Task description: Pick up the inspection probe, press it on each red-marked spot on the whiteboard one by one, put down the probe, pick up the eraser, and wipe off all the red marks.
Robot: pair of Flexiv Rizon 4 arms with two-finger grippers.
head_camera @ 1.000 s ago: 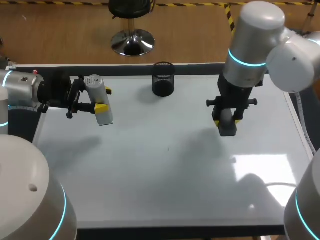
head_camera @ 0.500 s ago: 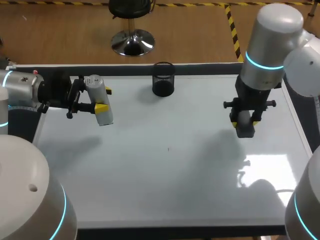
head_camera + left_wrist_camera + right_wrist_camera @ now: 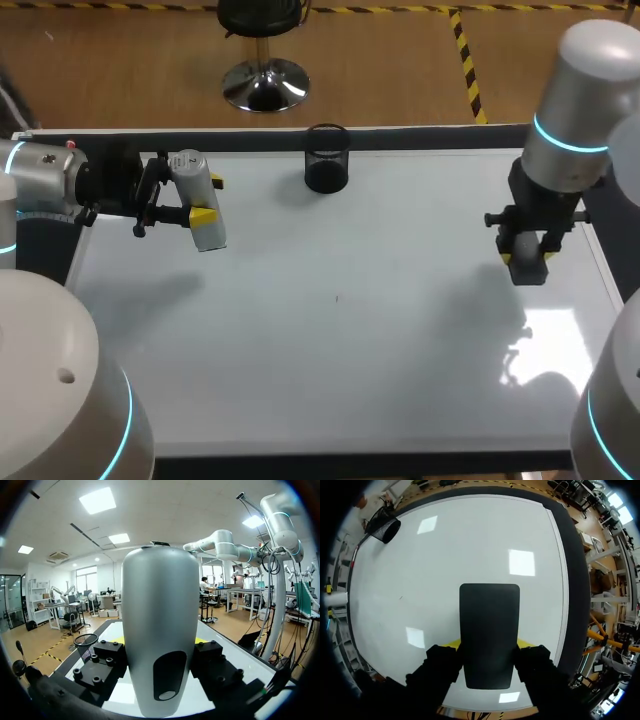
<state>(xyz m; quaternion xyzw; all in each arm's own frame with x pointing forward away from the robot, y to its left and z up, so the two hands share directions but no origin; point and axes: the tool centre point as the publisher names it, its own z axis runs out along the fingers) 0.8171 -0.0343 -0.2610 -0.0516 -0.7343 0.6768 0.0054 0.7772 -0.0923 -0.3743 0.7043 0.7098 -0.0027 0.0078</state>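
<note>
The whiteboard point(image 3: 350, 350) covers the table, and I see no red marks on it, only a tiny dark speck point(image 3: 337, 297) near the middle. My left gripper point(image 3: 208, 200) is at the far left, shut on the inspection probe point(image 3: 196, 195), a pale grey cylinder held roughly upright above the board. In the left wrist view the probe point(image 3: 160, 630) fills the space between the fingers. My right gripper point(image 3: 527, 258) points down near the board's right edge, shut on the dark eraser point(image 3: 528, 270). The right wrist view shows the eraser point(image 3: 489, 630) as a black rectangle over the whiteboard point(image 3: 470, 540).
A black mesh cup point(image 3: 327, 160) stands at the back edge, near the middle, also seen as the cup point(image 3: 384, 527) in the right wrist view. The board's dark frame point(image 3: 600, 250) runs just right of the right gripper.
My right arm has carried the eraser to the right, from the board's middle right toward its right edge. The left arm and the probe have not moved.
</note>
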